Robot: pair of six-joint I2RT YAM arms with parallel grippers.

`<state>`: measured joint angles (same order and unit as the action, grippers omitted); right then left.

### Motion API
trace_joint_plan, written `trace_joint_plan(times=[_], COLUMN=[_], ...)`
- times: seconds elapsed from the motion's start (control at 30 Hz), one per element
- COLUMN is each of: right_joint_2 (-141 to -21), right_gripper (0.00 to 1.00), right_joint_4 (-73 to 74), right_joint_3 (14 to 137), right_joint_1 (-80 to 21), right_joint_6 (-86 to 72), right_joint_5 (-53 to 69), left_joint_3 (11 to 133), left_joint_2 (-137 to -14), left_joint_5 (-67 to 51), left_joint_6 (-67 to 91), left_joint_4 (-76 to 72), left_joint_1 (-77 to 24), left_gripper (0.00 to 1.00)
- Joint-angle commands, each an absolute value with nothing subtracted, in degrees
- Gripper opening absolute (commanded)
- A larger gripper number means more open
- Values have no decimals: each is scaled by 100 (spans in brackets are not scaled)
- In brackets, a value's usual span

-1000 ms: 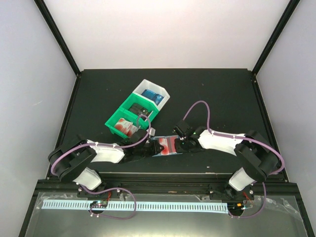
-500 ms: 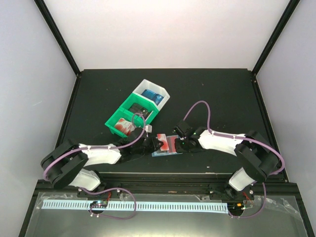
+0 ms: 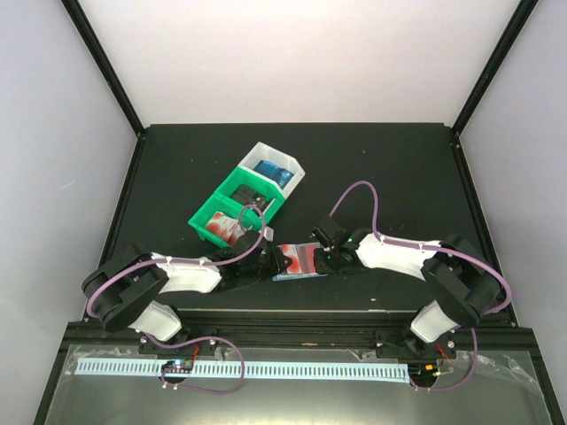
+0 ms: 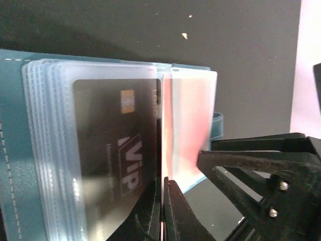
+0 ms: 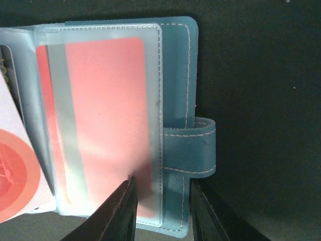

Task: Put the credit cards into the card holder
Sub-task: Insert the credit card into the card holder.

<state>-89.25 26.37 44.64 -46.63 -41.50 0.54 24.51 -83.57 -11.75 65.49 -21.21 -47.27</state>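
The teal card holder (image 3: 295, 276) lies open near the table's front edge, between both grippers. In the left wrist view its clear pockets show a black VIP card (image 4: 115, 150) and a red card (image 4: 185, 125). My left gripper (image 4: 163, 201) is shut on a thin red-and-white card (image 5: 15, 175), seen edge-on and set against the gap between pockets. My right gripper (image 5: 160, 188) is open. Its fingers straddle the holder's right cover (image 5: 175, 65) beside the snap tab (image 5: 198, 145), one finger over the pocket with the red card (image 5: 100, 120).
Two green bins (image 3: 232, 211) with cards and a white bin (image 3: 282, 168) with blue cards stand in a diagonal row behind the left gripper (image 3: 276, 262). The right gripper (image 3: 326, 259) sits close opposite it. The table's front rail runs just below the holder.
My left gripper drew back slightly with the card, then moved right toward the holder. The holder shifted a little with it. The right arm has barely moved.
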Motion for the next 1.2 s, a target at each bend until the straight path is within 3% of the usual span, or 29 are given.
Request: trace_joint_plan(times=[0.0, 1.17], right_joint_2=[-9009, -9040], right_gripper=[32, 32], right_joint_4=[2773, 2698], right_joint_3=[4311, 4270], right_joint_1=[-4699, -4696], right_joint_6=[-4223, -4303], right_joint_5=[-141, -173], left_joint_3=[2658, 2490], left_joint_2=[-8550, -9040], left_joint_5=[-1065, -1831], left_joint_6=[6299, 6840], left_joint_4=[-2280, -3086], left_joint_1=[-4703, -4530], left_gripper=[2, 1])
